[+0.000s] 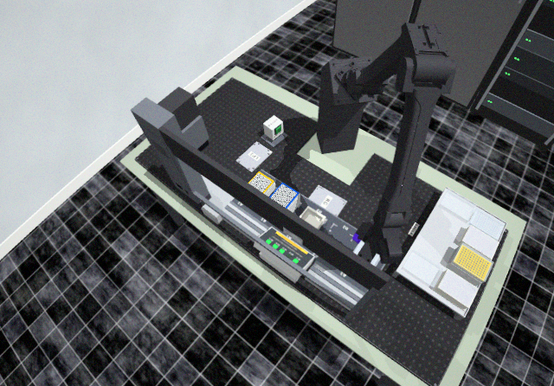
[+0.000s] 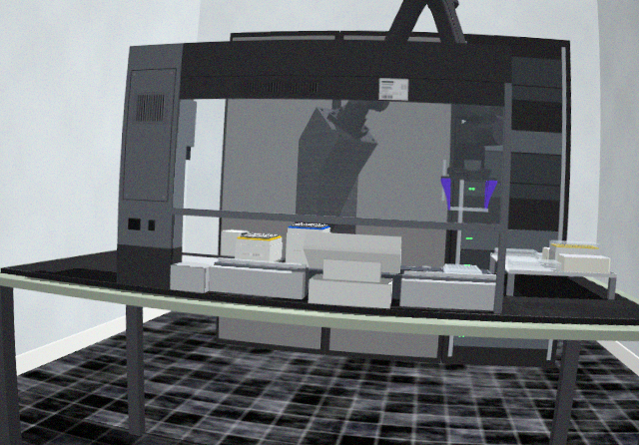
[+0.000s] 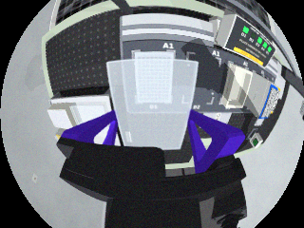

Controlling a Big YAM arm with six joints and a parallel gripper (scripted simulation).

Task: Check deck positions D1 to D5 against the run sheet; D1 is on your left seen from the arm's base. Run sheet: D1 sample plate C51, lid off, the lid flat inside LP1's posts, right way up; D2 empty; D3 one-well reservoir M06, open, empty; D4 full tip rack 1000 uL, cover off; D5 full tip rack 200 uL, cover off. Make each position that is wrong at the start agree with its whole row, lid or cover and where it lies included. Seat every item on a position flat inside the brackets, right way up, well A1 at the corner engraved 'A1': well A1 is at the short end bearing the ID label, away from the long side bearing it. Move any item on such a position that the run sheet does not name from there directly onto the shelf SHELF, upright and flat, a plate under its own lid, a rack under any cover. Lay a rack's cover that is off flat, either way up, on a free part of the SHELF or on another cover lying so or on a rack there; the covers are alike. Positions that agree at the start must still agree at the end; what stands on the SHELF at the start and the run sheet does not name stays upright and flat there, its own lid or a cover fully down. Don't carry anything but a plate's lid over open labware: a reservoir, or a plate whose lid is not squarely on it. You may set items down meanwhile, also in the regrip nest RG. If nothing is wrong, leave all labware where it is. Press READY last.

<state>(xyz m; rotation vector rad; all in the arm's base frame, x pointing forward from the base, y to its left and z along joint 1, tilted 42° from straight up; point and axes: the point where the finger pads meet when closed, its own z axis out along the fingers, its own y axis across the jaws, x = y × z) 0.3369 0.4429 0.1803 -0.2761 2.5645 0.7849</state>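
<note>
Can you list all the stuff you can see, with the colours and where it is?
Yellow-rimmed tip rack: 1, deck row, far end.
Blue-rimmed tip rack: 1, beside it.
Reservoir: 1, white, open, next along.
Grey pads: 2, behind the row.
Button box: 1, white, green button, at the back.
Shelf: 1, pale, holds a yellow rack and white boxes.
Clear lid: 1, held above the deck.
Tool: 1, purple fingers, shut on the lid.

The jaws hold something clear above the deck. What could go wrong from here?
1. The clear lid is pinched only at its edges by the gripper, so it could tilt or slip onto the plate below.
2. The arm works close behind the dark crossbeam, and a wide swing could clip it.
</note>
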